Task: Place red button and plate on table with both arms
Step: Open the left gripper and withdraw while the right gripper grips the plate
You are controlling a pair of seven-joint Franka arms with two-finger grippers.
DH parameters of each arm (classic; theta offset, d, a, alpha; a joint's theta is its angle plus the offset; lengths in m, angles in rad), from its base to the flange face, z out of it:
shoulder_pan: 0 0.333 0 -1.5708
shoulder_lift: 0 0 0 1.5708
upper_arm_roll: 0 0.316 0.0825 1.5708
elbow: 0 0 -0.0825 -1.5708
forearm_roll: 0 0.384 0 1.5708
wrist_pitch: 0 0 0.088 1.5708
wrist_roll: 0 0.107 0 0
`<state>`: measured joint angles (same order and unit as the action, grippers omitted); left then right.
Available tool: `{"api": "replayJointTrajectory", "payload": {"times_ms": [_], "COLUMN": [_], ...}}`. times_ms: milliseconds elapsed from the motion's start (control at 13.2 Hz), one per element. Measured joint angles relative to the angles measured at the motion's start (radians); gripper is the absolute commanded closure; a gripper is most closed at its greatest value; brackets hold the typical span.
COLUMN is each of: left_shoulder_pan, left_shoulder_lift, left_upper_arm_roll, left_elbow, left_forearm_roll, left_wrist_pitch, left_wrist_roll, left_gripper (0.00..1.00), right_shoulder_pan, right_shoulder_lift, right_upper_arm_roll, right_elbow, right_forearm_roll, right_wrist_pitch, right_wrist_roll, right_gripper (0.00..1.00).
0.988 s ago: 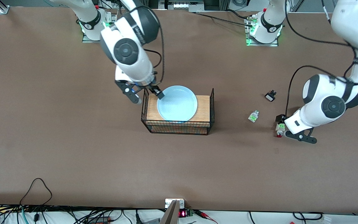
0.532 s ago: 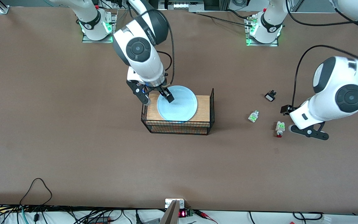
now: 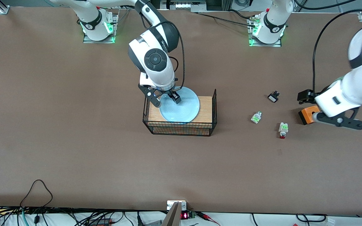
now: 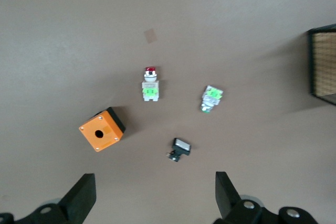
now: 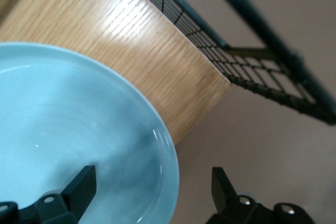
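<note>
Since a second ago the right gripper [image 3: 167, 101] has come down and slid a little further in over the plate [image 3: 184, 108], and the left gripper [image 3: 331, 108] has risen off the red button [image 3: 282, 129] and drawn away toward the left arm's end of the table [image 3: 74, 141]. Now the right gripper stands with its fingers wide, one finger [image 5: 81, 182] over the plate's bowl and the other outside the rim, the rim lying between them; they grip nothing. That plate, pale blue, rests on the wooden top of the black wire rack [image 3: 211, 124]. Over at the left arm's end, the left gripper hangs spread wide and empty above an orange box [image 3: 305, 115] with a hole in it. Taking that rack as landmark, the red button lies on the bare table well apart from it, toward the left arm's end, red cap pointing to the front camera. A green-and-clear piece [image 3: 256, 117] lies between rack and button, and a small black part [image 3: 273, 97] sits farther from the camera than both.
</note>
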<state>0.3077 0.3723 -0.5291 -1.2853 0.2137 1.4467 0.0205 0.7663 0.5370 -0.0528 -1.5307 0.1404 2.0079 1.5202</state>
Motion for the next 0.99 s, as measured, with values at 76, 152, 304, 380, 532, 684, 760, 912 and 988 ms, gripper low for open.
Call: {"api": "replayJointTrajectory", "payload": {"times_ms": [76, 152, 304, 380, 532, 684, 760, 912, 988], "left_shoulder_pan": [-0.019, -0.063, -0.162, -0.2, -0.272, -0.312, -0.32, -0.333, -0.337], "left_shoulder_lift": [-0.017, -0.041, -0.122, -0.169, -0.252, -0.287, -0.29, -0.289, -0.289], "left_upper_arm_roll": [0.038, 0.106, 0.245, 0.306, 0.434, 0.502, 0.508, 0.508, 0.508], "left_elbow": [0.002, -0.009, -0.094, -0.143, -0.23, -0.271, -0.277, -0.284, -0.286], "left_forearm_roll": [-0.034, -0.076, -0.174, -0.197, -0.214, -0.216, -0.216, -0.216, -0.216], "left_wrist_pitch": [0.002, 0.004, 0.057, 0.099, 0.122, 0.12, 0.119, 0.118, 0.117], "left_wrist_roll": [0.0, 0.001, 0.0, 0.0, 0.001, 0.004, 0.004, 0.003, 0.003], "left_gripper": [0.0, 0.0, 0.0, 0.0, 0.0, 0.0, 0.0, 0.0, 0.0], "right_shoulder_pan": [-0.002, -0.002, -0.003, -0.003, -0.004, -0.004, -0.004, -0.004, -0.006], "right_shoulder_lift": [-0.006, -0.011, -0.013, -0.014, -0.018, -0.022, -0.027, -0.041, -0.05], "right_upper_arm_roll": [-0.002, -0.002, -0.003, -0.003, -0.003, -0.003, -0.003, -0.004, -0.005], "right_elbow": [-0.004, -0.007, -0.01, -0.011, -0.013, -0.015, -0.014, -0.015, -0.015], "right_forearm_roll": [0.0, 0.0, 0.0, 0.0, 0.0, 0.0, 0.0, 0.0, 0.0], "right_wrist_pitch": [-0.002, -0.004, -0.004, -0.004, -0.005, -0.006, -0.006, -0.022, -0.036], "right_wrist_roll": [0.0, 0.0, 0.0, -0.001, -0.006, -0.025, -0.036, -0.048, -0.058], "right_gripper": [0.44, 0.57, 0.75, 0.82, 0.94, 0.99, 1.0, 1.0, 1.0]}}
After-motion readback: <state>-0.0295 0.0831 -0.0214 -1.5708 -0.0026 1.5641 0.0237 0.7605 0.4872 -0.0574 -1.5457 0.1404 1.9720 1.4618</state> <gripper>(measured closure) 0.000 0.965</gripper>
